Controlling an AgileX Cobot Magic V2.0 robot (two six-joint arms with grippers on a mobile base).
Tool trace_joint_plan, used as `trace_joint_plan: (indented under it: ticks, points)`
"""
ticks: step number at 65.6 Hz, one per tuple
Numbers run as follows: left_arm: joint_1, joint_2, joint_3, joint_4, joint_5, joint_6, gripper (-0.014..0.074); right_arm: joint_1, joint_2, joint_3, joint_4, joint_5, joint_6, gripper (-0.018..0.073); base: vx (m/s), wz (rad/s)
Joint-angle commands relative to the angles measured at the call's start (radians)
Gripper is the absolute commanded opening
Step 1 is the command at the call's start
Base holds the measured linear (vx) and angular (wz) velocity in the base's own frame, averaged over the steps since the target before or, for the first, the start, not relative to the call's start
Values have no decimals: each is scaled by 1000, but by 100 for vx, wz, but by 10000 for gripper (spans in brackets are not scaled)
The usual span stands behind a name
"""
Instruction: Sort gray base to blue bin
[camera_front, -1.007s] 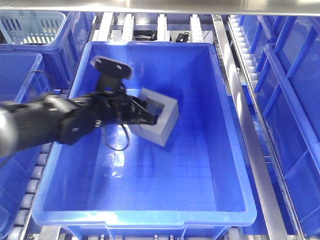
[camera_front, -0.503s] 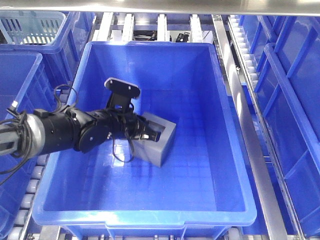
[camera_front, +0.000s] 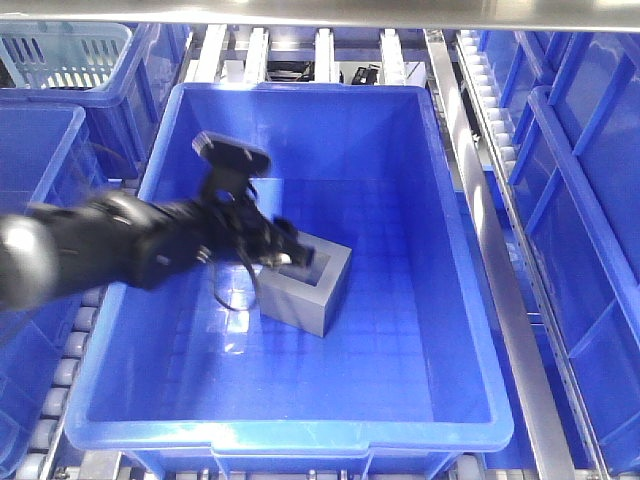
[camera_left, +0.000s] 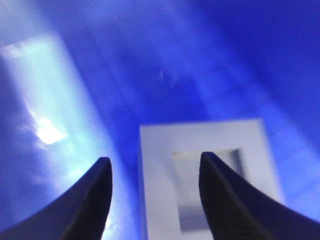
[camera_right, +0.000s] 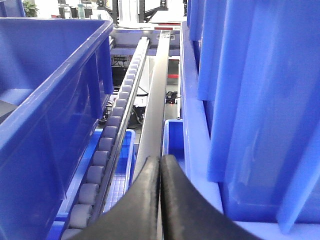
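Gray base (camera_front: 305, 285) sits on the floor of the blue bin (camera_front: 440, 330), left of centre, recess facing up.

From the left, the black left arm (camera_front: 110, 250) reaches over the bin's rim and slopes down into the crate, its wrist camera (camera_front: 230, 153) raised above the forearm and cables looping beneath. More blue crates (camera_front: 590, 200) flank the bin on both sides, with a pale slotted basket (camera_front: 60, 50) at far left and roller tracks (camera_right: 102, 165) running between them. The left gripper (camera_left: 155, 172) hangs just above the base with its fingers (camera_left: 95, 195) spread apart; in the wrist view one fingertip lies over the recess, the other beyond the block's left edge, gripping nothing. Outside the bin, the right gripper (camera_right: 160, 167) points along a roller track, fingers pressed together, empty.
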Motion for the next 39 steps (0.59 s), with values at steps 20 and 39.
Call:
trace_joint_plan:
  ticks: [20,39]
  points:
    - [-7,-338,277,-8,-299,-13,388,-3,-11,15,-6,-74,-6,-9,0,0]
    - [-7,-674,510,-4,-333,-6,388,-3,-11,15,-6,-74,-6,-9,0,0]
